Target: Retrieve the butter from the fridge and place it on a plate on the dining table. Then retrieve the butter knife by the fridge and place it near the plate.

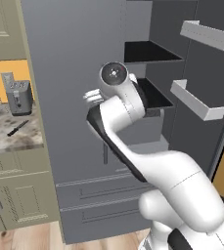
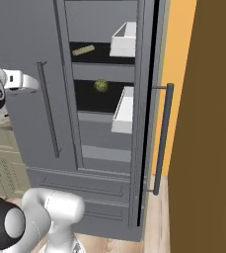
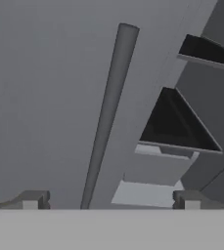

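Fridge (image 2: 45, 44): right door is swung wide open, left door is shut.
Butter (image 2: 83, 50): seen lying on the upper shelf inside.
Green ball (image 2: 100, 85): found one shelf lower.
Gripper (image 3: 111, 200): jaws are spread wide, nothing held, poised before the left door's bar handle (image 3: 108, 114).
Butter knife (image 1: 17, 128): spotted on the wall counter (image 1: 6, 139), beside the toaster (image 1: 19, 96).

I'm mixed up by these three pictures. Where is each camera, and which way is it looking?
Left base view: behind the arm on its left, facing the fridge with its right door open, and the counter with the butter knife; the white arm shows.
Right base view: behind on the right, looking into the shelves at the butter; arm at left.
Hand view: on the hand, facing the closed door's handle; open gripper.
All views share the fridge.
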Controlling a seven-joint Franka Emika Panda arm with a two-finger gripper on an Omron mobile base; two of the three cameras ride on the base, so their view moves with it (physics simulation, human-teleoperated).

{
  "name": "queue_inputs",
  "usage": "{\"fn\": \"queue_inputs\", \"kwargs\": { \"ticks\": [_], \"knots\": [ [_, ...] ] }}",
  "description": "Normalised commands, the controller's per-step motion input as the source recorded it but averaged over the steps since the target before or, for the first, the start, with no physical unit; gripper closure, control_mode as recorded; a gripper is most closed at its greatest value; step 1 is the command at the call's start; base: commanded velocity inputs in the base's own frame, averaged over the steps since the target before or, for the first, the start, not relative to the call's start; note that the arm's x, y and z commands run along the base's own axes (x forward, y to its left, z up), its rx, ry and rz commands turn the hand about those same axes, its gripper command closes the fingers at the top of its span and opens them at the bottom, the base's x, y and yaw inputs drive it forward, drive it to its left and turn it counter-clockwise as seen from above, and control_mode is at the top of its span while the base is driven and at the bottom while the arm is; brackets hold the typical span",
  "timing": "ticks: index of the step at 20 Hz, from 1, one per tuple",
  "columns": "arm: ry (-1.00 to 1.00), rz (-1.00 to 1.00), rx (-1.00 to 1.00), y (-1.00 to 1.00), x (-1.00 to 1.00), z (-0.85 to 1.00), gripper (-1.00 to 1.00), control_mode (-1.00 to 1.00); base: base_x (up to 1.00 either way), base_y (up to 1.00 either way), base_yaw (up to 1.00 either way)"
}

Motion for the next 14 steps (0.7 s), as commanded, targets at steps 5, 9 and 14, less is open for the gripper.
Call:
{"fn": "queue_inputs", "kwargs": {
  "ticks": [5, 9, 14],
  "knots": [
    [-0.21, 0.00, -0.02, 0.00, 0.28, -0.04, -1.00, -1.00, 0.00, 0.00, 0.00],
    [-0.05, 0.01, 0.01, -0.02, 0.44, 0.00, -1.00, -1.00, 0.00, 0.00, 0.00],
    [0.00, 0.00, 0.02, -0.09, 0.46, 0.00, -1.00, -1.00, 0.00, 0.00, 0.00]
  ]
}}
